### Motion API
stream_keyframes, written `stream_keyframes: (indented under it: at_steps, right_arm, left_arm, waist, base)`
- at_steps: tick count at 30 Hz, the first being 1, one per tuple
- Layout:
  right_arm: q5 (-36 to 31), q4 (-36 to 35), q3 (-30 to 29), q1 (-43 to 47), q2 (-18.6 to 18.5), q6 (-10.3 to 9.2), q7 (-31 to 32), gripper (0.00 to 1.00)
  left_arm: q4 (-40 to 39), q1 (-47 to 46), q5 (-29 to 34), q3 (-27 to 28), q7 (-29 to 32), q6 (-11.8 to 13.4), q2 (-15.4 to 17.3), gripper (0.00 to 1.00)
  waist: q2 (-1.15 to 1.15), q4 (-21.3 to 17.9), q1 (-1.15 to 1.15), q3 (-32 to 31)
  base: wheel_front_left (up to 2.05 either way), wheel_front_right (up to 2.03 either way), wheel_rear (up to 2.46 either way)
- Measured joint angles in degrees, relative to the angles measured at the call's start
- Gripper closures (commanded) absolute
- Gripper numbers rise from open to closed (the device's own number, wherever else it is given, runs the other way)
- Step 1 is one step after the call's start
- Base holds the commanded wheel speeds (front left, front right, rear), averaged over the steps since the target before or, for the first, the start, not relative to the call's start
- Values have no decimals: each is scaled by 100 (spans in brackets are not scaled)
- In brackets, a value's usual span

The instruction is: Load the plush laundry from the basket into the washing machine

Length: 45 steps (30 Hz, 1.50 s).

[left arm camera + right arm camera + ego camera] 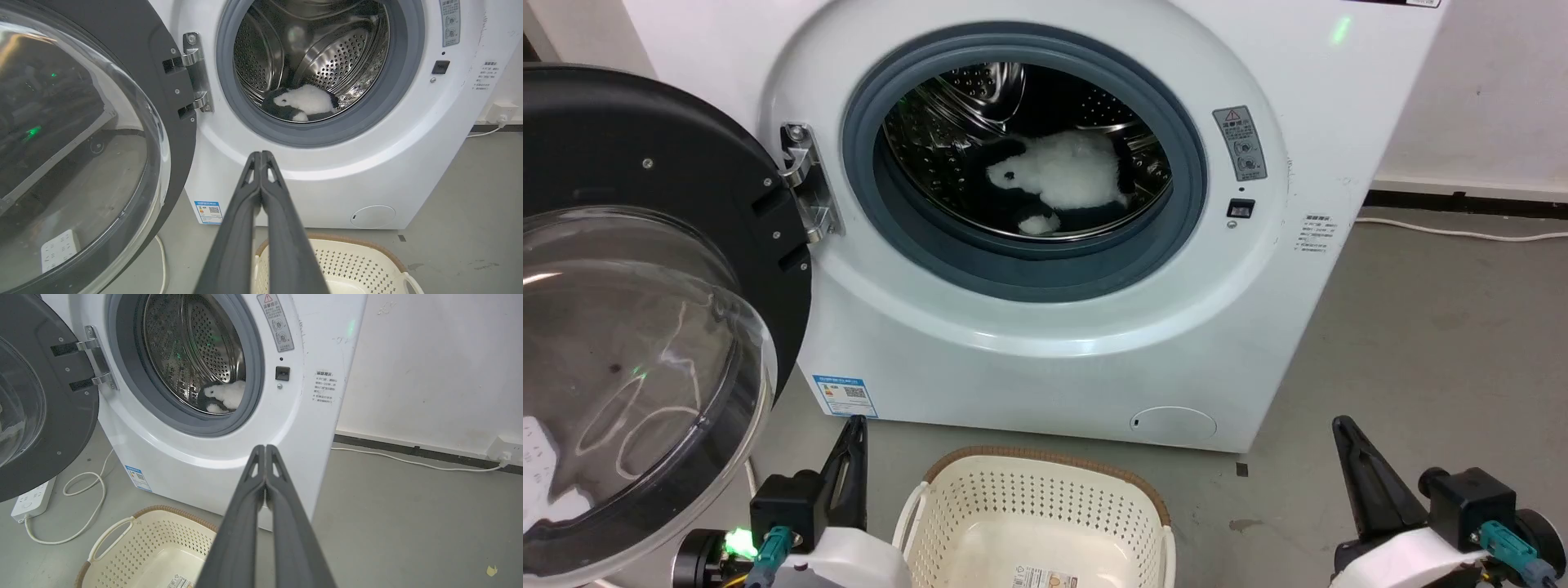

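The plush laundry, a fluffy white toy with black patches, lies on the bottom of the steel drum inside the washing machine. The same plush laundry shows through the door opening in both wrist views. On the floor in front stands the cream basket with nothing but a label inside. My left gripper is shut and holds nothing, low at the basket's left. My right gripper is shut too, off to the basket's right.
The round black-rimmed door stands swung wide open to the left, close beside my left arm. A white power strip and loose cable lie on the floor under it. Another cable runs along the right wall over bare grey floor.
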Motion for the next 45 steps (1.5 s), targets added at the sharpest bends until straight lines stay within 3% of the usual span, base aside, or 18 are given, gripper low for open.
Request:
stream_keyframes:
  at_steps: [45]
  right_arm:
    - [-253,-177,108,-125,0,1,552,100]
  left_arm:
    - [-349,-3,338,241,547,43,-48,100]
  waist:
    - [0,41,0,3]
  base:
    - [0,0,0]
